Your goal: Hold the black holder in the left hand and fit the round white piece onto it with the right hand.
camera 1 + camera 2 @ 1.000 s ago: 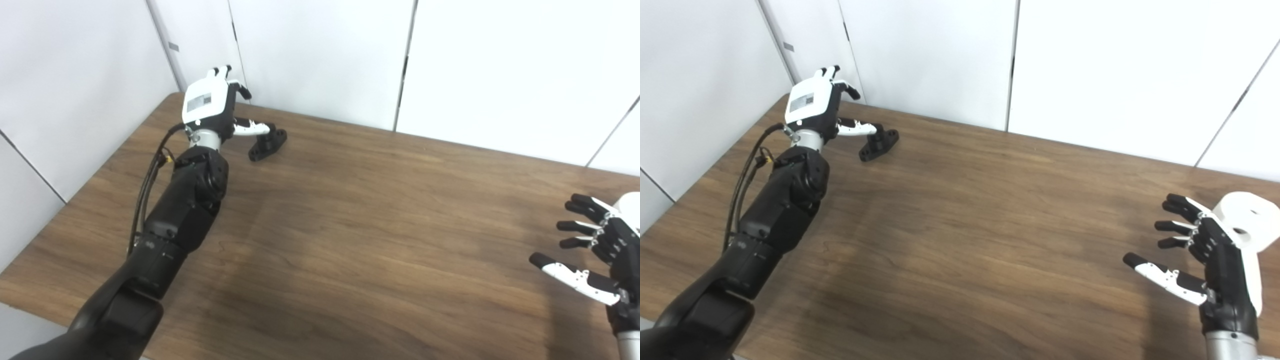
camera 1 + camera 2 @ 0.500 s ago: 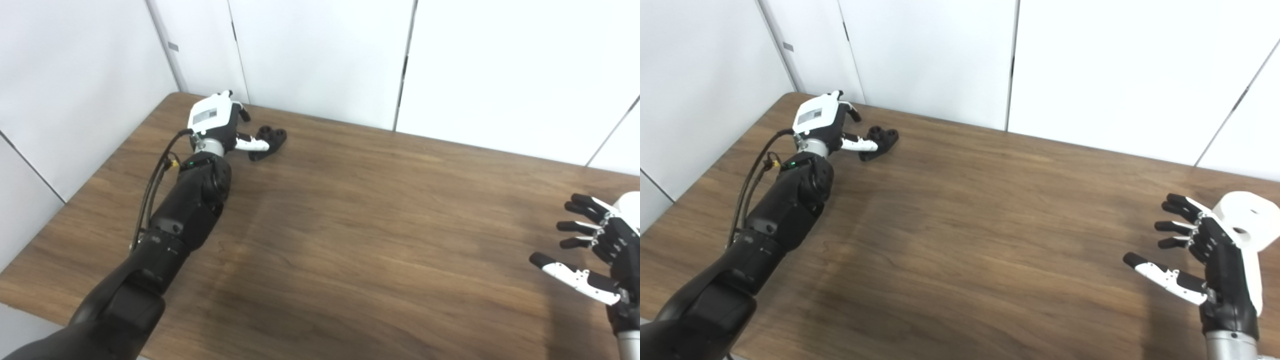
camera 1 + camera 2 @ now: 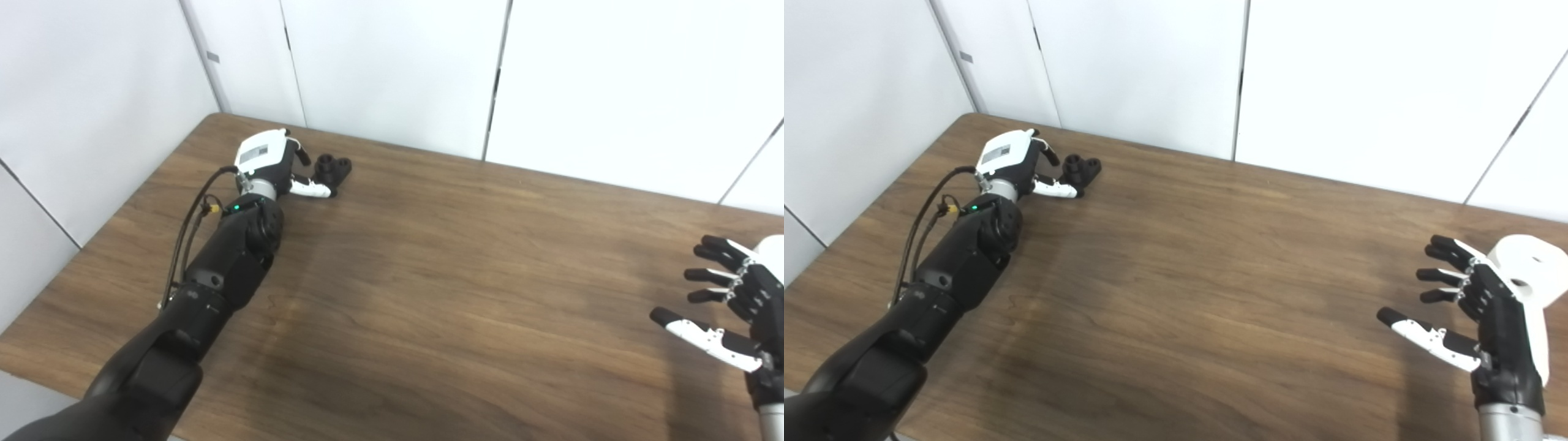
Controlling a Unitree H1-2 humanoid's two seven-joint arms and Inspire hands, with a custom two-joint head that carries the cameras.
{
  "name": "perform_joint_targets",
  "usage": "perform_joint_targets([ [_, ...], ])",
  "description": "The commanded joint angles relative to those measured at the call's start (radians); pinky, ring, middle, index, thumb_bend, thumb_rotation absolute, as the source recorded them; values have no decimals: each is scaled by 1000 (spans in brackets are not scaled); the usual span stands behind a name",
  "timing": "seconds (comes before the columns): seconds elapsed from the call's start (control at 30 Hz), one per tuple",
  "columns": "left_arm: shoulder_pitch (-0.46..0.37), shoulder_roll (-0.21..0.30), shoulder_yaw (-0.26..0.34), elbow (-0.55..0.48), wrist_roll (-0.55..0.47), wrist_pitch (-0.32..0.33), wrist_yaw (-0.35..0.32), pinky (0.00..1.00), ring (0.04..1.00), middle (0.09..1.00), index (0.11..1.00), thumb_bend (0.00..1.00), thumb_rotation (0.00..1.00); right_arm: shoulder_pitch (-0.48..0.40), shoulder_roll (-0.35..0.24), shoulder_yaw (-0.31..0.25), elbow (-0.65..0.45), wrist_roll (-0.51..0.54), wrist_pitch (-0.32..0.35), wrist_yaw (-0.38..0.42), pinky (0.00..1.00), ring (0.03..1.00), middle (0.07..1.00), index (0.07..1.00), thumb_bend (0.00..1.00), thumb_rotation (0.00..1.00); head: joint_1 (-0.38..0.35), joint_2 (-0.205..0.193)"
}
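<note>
While the right robot hand [image 3: 1488, 321] waits open, the left robot hand [image 3: 269, 165] (lower now) cups the black holder [image 3: 334, 168], grip unclear.

A dark wood-grain table [image 3: 429, 294] spreads in front of me, its far left corner tucked into the room's corner. White wall panels [image 3: 392, 67] rise behind it and along the left, split by thin dark vertical seams. Even, soft light, faint shadows on the wood.
</note>
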Motion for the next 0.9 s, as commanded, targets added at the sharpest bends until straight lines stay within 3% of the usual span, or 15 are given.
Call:
perform_joint_targets([
  [0.0,-57,43,4,-6,3,-17,22,994,1000,971,648,990,399,-25,-3,-6,-37,-4,-18,-5,509,648,758,754,692,0,2,2],
  [0.43,-68,32,-59,74,13,-52,35,962,1000,930,629,964,359,-15,5,-5,-38,-1,-21,-8,500,652,759,756,693,0,-6,8],
  [0.67,-95,26,-103,156,18,-77,75,908,992,911,636,868,356,-8,4,-7,-32,1,-37,-9,496,637,757,756,691,0,-15,9],
  [0.87,-110,22,-95,215,-34,-161,96,758,875,816,552,777,266,2,3,-11,-43,2,-26,-9,508,644,759,758,693,0,-23,13],
])
